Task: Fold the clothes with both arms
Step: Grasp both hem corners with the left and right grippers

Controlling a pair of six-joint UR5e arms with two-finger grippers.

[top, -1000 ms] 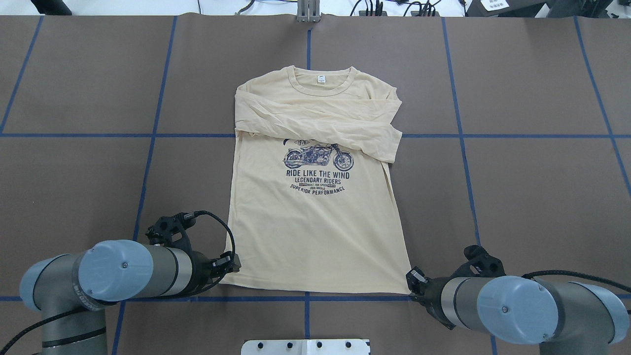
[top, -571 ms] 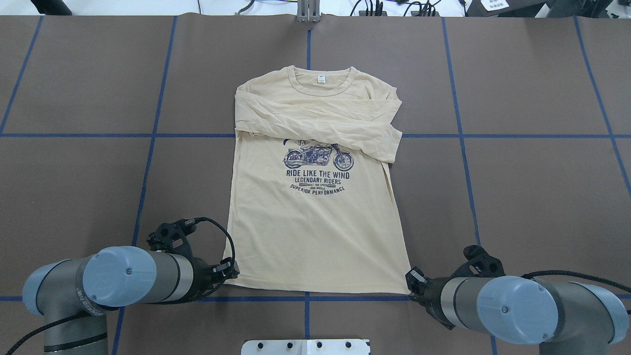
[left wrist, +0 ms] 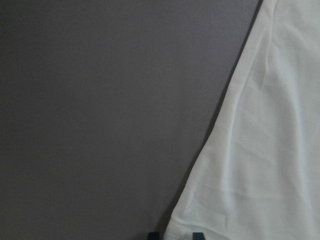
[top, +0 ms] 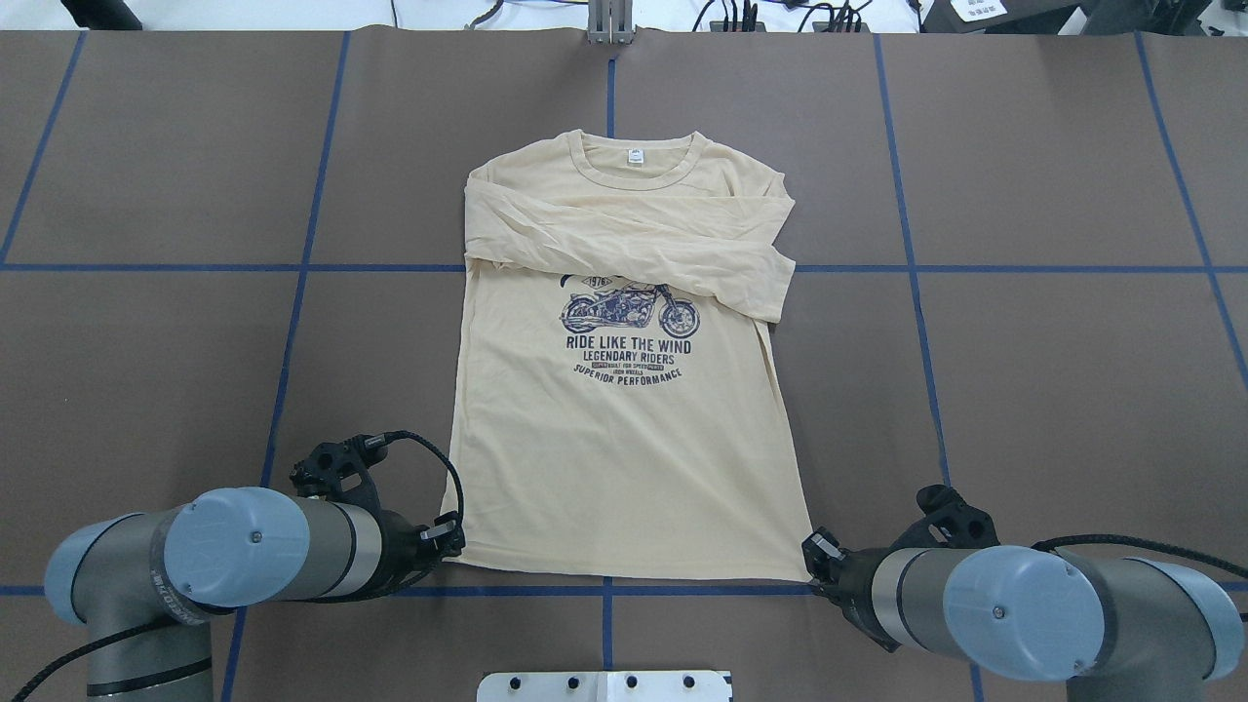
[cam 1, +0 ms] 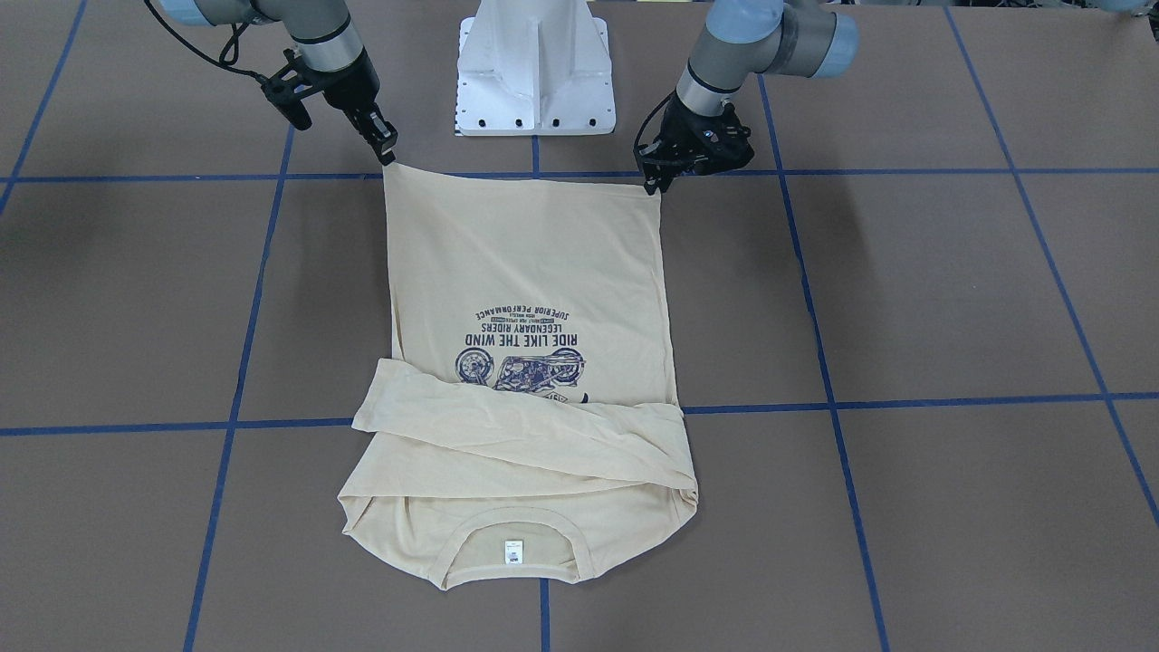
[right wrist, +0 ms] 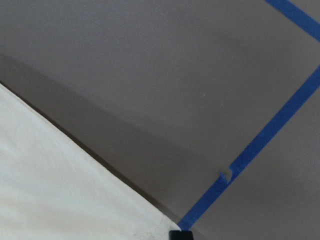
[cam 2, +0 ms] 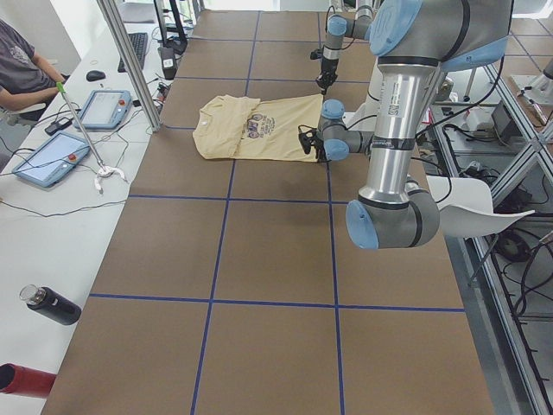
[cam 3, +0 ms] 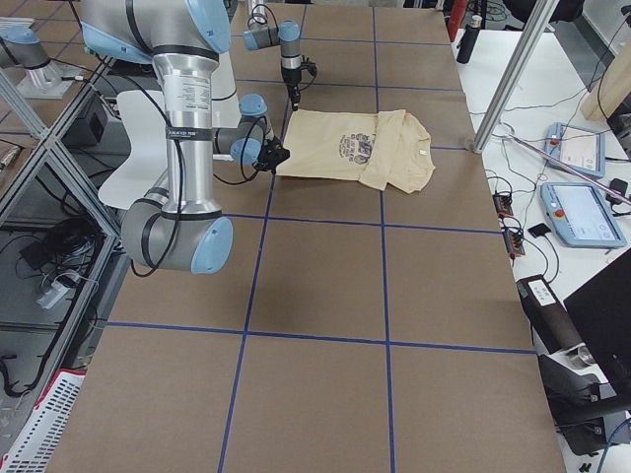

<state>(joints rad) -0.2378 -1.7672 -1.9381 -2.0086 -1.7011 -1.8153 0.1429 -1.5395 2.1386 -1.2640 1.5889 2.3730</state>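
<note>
The pale yellow-beige T-shirt lies flat, print up, neck label at the far end and both sleeves folded across the chest; it also shows in the front-facing view. My left gripper sits low at the hem's left corner. In the left wrist view its two fingertips stand slightly apart with the hem corner between them. My right gripper is at the hem's right corner. In the front-facing view its fingers meet in a point on that corner, pinching the cloth.
The white pedestal base stands just behind the hem, between the arms. Blue tape lines cross the brown table. On the side desk are tablets and a dark bottle, with a metal pole near the shirt's neck end.
My left gripper has moved back toward the robot and slightly left, down onto the hem's left corner. The right arm and the shirt have not moved.
</note>
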